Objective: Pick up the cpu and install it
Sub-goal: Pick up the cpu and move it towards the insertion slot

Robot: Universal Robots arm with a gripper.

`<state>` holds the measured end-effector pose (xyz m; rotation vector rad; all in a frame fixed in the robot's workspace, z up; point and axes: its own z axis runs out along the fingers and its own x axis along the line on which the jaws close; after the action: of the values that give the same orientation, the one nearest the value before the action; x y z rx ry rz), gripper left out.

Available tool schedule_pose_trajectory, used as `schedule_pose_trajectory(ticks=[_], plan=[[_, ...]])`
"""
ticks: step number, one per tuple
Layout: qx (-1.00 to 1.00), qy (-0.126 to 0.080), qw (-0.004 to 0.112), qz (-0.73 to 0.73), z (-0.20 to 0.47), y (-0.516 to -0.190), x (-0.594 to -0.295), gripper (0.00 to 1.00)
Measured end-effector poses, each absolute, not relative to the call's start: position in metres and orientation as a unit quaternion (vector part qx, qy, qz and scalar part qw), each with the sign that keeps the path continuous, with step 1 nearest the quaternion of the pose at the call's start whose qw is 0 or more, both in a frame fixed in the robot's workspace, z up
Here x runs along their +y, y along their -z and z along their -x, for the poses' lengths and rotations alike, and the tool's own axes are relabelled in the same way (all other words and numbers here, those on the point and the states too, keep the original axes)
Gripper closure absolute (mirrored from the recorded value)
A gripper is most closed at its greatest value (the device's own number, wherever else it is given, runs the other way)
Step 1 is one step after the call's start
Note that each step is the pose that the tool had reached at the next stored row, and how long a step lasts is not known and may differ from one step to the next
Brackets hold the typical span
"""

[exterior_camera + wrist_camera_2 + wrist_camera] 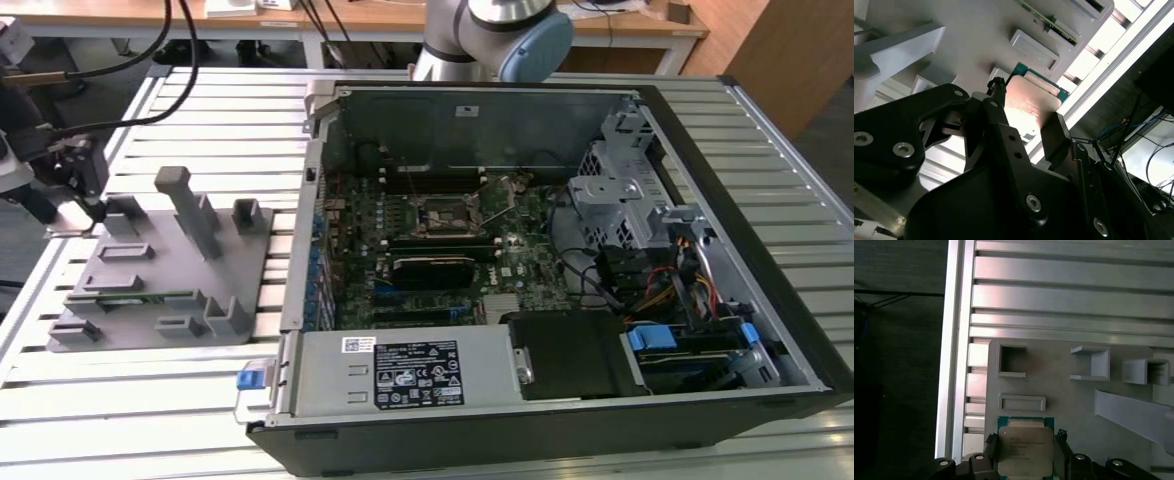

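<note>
A slatted metal table (pixel 200 90) carried an open computer case (pixel 747 200) lying on its side, its green motherboard (pixel 527 250) exposed. A grey tray (pixel 160 285) of moulded holders sat just beside the case, toward the exterior view's left. The gripper (pixel 78 205) hung over the tray's far corner on that side, well apart from the case. In the first wrist view its two dark fingers (pixel 991 447) pressed against opposite edges of the cpu (pixel 1024 452), so it appeared clamped on the chip (whether the chip had left the tray's surface could not be told). The cpu, a small silvery square with a green rim, was therefore at the tray, between the fingers, not at the case. The square socket (pixel 451 213) in the middle of the motherboard looked unfilled. Judging from this, the grasp was made, while the carry to the socket and the seating were not yet done.
</note>
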<state>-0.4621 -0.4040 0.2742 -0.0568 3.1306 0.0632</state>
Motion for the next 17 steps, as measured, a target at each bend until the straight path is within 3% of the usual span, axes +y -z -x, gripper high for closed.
schedule_pose_trajectory(ticks=[17], plan=[[1.0,-0.02,0.005,0.018,0.462,-0.3,-0.404,0.47]])
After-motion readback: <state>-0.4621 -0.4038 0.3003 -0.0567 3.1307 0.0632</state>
